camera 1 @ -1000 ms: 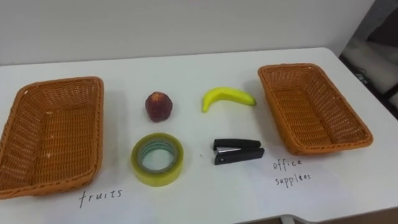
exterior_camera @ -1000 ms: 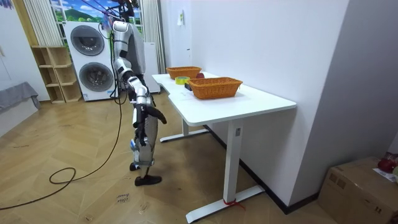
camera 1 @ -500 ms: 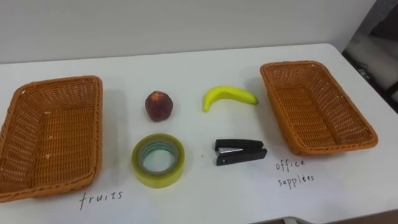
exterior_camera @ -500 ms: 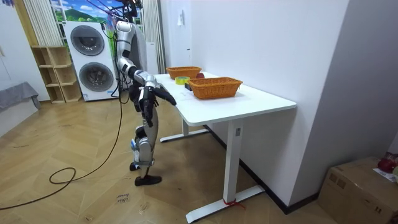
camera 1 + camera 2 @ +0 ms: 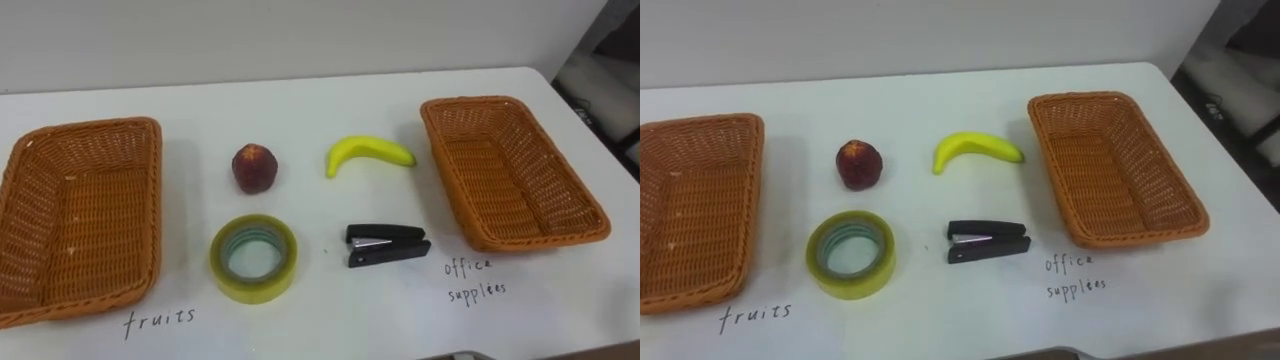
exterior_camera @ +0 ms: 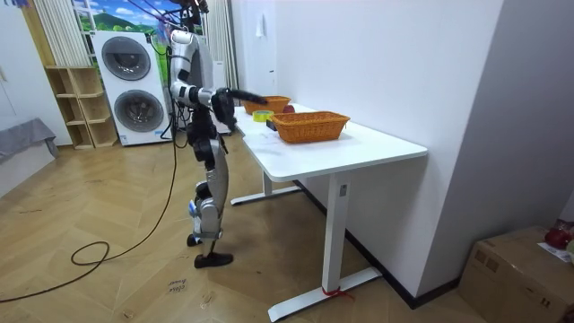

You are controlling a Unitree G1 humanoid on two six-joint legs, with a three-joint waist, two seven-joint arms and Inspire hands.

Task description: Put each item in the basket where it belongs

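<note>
Stacked washing machines, wooden shelf, cardboard box.

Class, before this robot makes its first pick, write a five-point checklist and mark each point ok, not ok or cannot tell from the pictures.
1. Baskets empty: the left brown wicker basket and the right brown wicker basket hold nothing: ok.
2. Fruit free to grasp: the round red fruit and the yellow banana lie apart on the white table: ok.
3. Supplies free to grasp: the yellowish tape roll and the black stapler lie apart: ok.
4. Sorting begun: all four lie outside the baskets: not ok.
5. Hand ready: the right hand is held out toward the table in the room view: cannot tell.
</note>
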